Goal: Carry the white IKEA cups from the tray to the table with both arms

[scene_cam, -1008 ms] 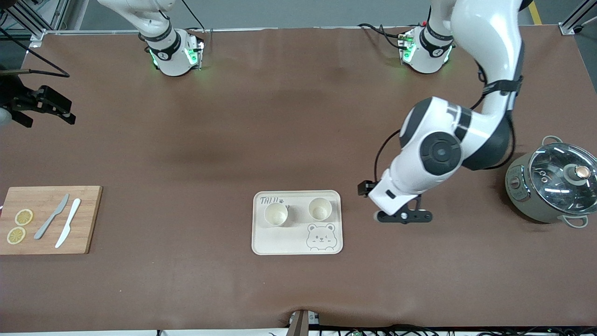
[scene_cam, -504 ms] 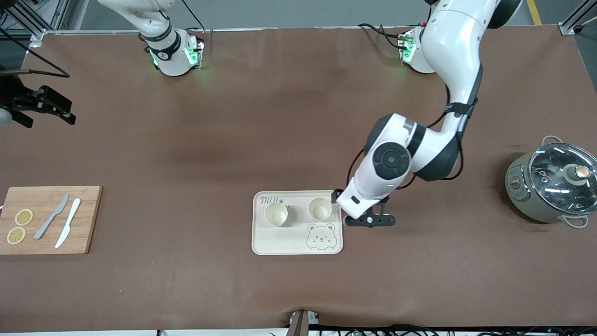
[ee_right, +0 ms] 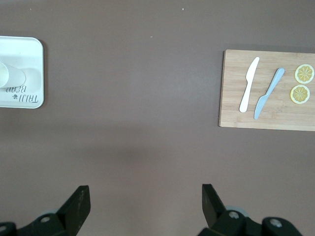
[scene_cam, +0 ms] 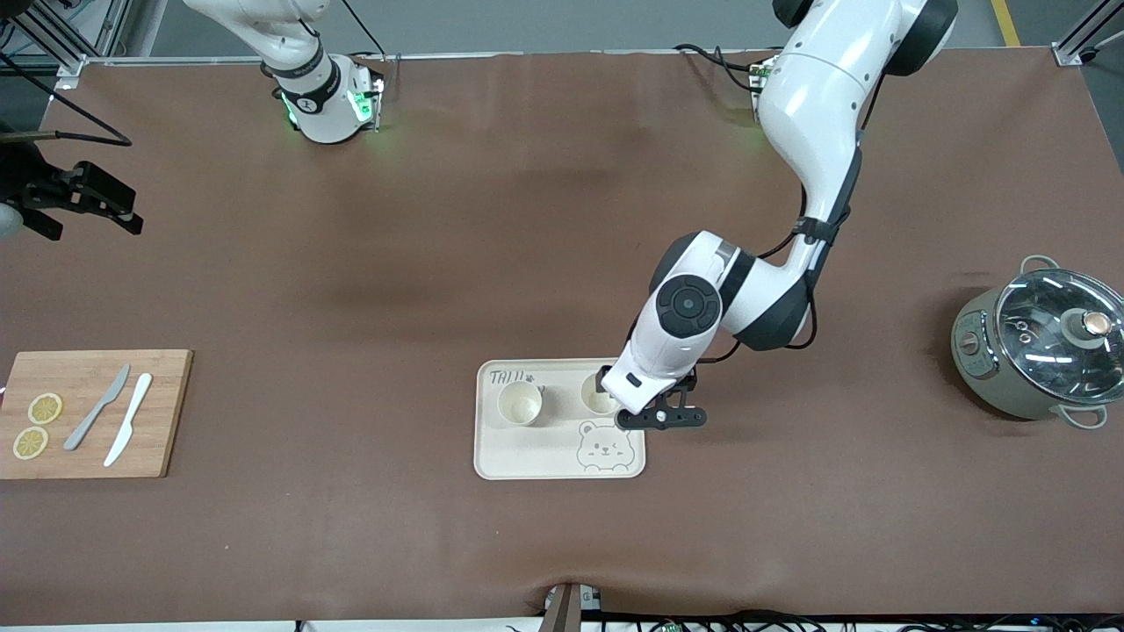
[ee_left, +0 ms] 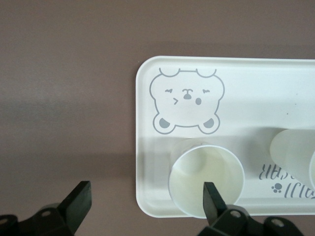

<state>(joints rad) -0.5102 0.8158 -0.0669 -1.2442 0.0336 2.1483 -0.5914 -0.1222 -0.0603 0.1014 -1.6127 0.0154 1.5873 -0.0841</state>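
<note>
Two white IKEA cups stand upright in the bear tray [scene_cam: 544, 456]: one [scene_cam: 520, 404] toward the right arm's end, one [scene_cam: 600, 395] toward the left arm's end. My left gripper [scene_cam: 660, 419] is open and empty, low over the tray's edge at the left arm's end. In the left wrist view the left gripper [ee_left: 146, 204] has one finger [ee_left: 212, 199] over that cup [ee_left: 197, 172] and the other [ee_left: 78, 201] over the bare table beside the tray [ee_left: 246, 83]. The second cup [ee_left: 293, 150] shows partly. My right gripper [scene_cam: 83, 197] waits open and empty, high over the table's right-arm end [ee_right: 145, 204].
A grey-green pot with a glass lid [scene_cam: 1041, 351] stands at the left arm's end. A wooden cutting board [scene_cam: 167, 412] with two knives and two lemon slices lies at the right arm's end; it also shows in the right wrist view [ee_right: 231, 98].
My left arm has swung from near the pot toward the tray, and its gripper now hangs over the tray's edge by the cup. The right arm has not moved.
</note>
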